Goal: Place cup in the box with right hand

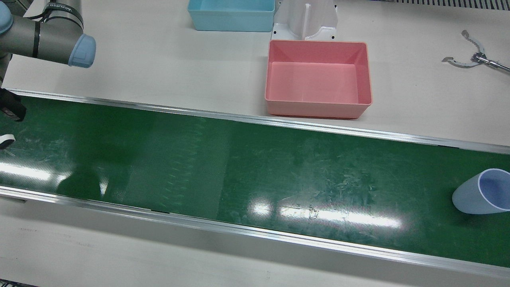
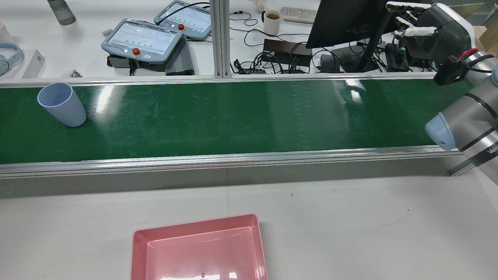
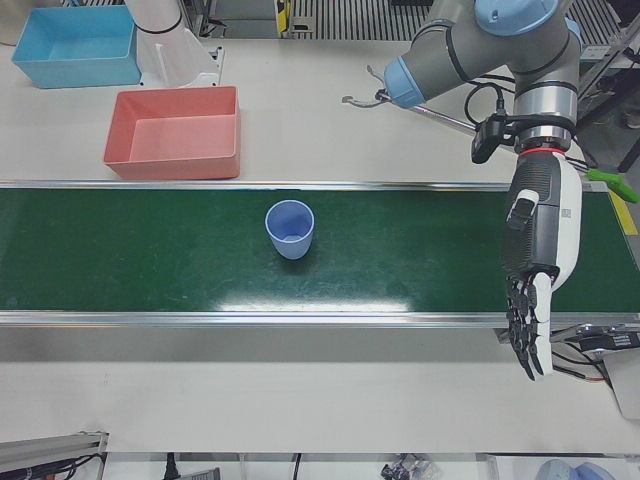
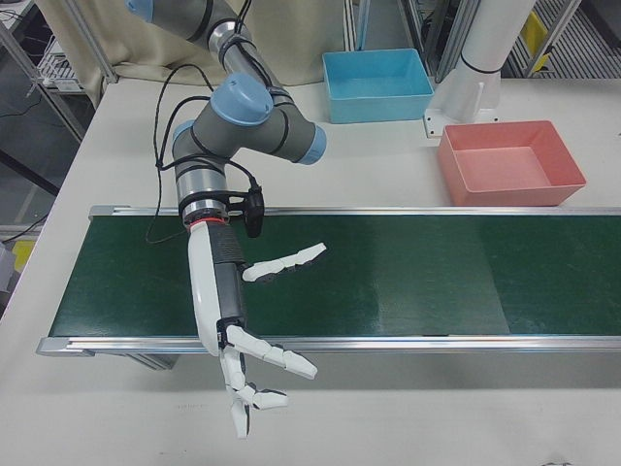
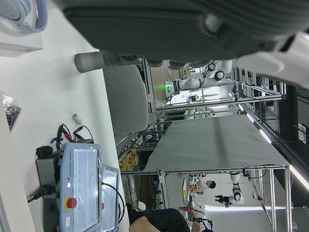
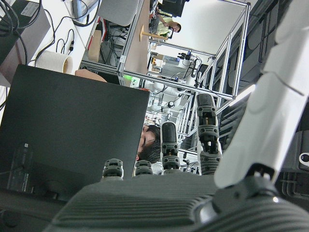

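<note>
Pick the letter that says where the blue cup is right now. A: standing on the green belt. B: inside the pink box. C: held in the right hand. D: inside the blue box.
A: the blue cup stands upright on the green belt, apart from the pink box, and the right hand holds nothing.

Pale blue cup point(image 3: 290, 229), pink box point(image 3: 175, 132), light blue box point(image 3: 72, 46), dark green belt point(image 3: 140, 250), white-and-black right hand point(image 4: 243, 340), black-and-white left hand point(image 3: 535, 270)
</note>
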Controlling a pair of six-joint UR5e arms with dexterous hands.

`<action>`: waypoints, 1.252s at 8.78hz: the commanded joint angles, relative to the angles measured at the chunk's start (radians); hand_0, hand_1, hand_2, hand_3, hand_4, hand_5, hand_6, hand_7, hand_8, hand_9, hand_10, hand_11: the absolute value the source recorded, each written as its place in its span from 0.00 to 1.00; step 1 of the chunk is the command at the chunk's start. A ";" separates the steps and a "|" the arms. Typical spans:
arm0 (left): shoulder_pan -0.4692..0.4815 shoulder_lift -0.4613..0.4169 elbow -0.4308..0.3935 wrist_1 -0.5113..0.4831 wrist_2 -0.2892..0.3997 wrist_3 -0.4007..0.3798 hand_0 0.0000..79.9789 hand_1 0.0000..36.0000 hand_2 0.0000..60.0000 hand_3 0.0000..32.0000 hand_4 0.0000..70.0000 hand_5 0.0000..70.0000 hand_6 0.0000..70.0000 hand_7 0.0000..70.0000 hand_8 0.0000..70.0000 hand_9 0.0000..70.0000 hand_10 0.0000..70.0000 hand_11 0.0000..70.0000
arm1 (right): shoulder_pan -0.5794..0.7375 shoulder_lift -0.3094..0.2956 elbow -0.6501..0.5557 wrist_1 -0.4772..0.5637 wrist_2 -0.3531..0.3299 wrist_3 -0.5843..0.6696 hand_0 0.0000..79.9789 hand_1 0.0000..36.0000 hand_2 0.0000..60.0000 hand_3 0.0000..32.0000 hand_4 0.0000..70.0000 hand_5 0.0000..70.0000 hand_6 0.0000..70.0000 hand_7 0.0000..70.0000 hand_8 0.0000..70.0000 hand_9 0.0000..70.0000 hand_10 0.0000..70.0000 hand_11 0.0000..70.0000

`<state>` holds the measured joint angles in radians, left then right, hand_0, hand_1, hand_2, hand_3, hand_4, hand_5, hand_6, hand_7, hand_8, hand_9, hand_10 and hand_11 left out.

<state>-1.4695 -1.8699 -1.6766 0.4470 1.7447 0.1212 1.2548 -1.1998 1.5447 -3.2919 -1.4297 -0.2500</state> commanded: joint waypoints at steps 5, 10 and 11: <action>0.000 0.000 0.000 0.001 0.001 0.000 0.00 0.00 0.00 0.00 0.00 0.00 0.00 0.00 0.00 0.00 0.00 0.00 | 0.000 0.000 0.000 0.000 0.000 0.000 0.66 0.24 0.00 0.22 0.36 0.06 0.10 0.55 0.00 0.10 0.05 0.09; 0.000 0.000 0.000 -0.001 0.001 0.000 0.00 0.00 0.00 0.00 0.00 0.00 0.00 0.00 0.00 0.00 0.00 0.00 | 0.000 0.000 0.000 0.000 0.000 0.000 0.66 0.24 0.00 0.21 0.36 0.06 0.10 0.56 0.00 0.10 0.05 0.09; 0.000 0.000 0.000 0.001 0.001 0.000 0.00 0.00 0.00 0.00 0.00 0.00 0.00 0.00 0.00 0.00 0.00 0.00 | -0.002 0.000 0.000 0.000 0.000 0.000 0.66 0.24 0.00 0.21 0.36 0.06 0.10 0.56 0.00 0.10 0.05 0.09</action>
<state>-1.4695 -1.8699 -1.6767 0.4474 1.7453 0.1212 1.2544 -1.1996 1.5447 -3.2919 -1.4297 -0.2500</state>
